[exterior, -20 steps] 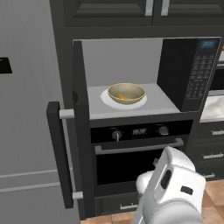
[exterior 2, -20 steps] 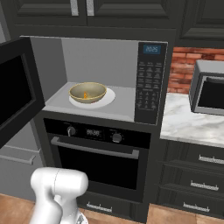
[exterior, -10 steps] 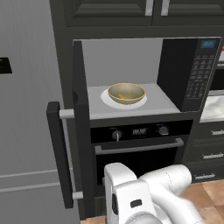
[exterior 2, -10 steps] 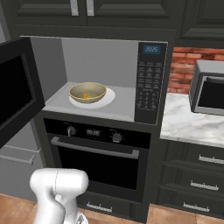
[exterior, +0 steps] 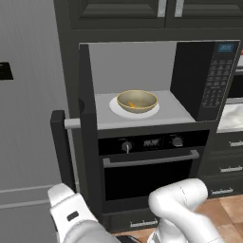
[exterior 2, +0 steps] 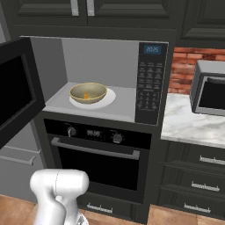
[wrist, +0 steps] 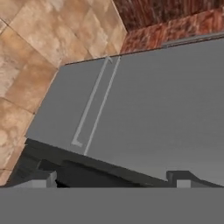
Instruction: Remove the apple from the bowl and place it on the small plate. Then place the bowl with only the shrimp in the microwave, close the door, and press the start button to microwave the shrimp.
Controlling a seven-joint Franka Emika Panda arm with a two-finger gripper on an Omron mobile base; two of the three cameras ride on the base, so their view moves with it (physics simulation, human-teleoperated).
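Note:
The olive-yellow bowl (exterior: 136, 100) (exterior 2: 88, 92) sits on the white round tray (exterior: 152, 110) inside the open microwave (exterior: 137, 71) (exterior 2: 101, 57). Orange shrimp (exterior: 132, 105) (exterior 2: 85, 95) lie in the bowl. The apple is out of view. The black door (exterior: 88, 128) (exterior 2: 15, 92) stands swung out to the left, its bar handle (exterior: 59, 142) toward me. The keypad panel (exterior: 216, 80) (exterior 2: 149, 83) is on the microwave's right. My arm (exterior: 180, 209) (exterior 2: 57, 193) is low, below the oven. In the hand view my gripper (wrist: 111, 179) is open, its fingertips (wrist: 41, 178) wide apart with nothing between them.
A lower oven (exterior: 152, 166) (exterior 2: 96, 162) with a horizontal handle sits under the microwave. A grey fridge (exterior: 28, 118) stands at the left; the hand view looks down a grey panel (wrist: 153, 109) and tiled floor (wrist: 26, 65). A silver toaster oven (exterior 2: 208, 92) stands on the marble counter (exterior 2: 193, 127).
My arm has swung low from the right toward the left in the left base view. The bowl and the door have not moved.

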